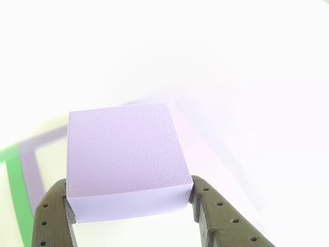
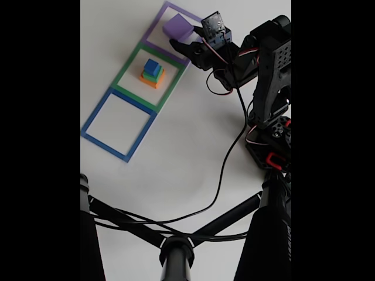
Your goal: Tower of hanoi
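Reaching over the purple outline, the tool pinches the purple slab.

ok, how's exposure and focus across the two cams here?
Other view: badly overexposed, the table blown to white and the green outline soft, though the purple block stays sharp between the fingers. Fixed view: exposure is fine, with black bars down both sides and blurry dark tripod legs in the foreground; the small stack reads clearly.
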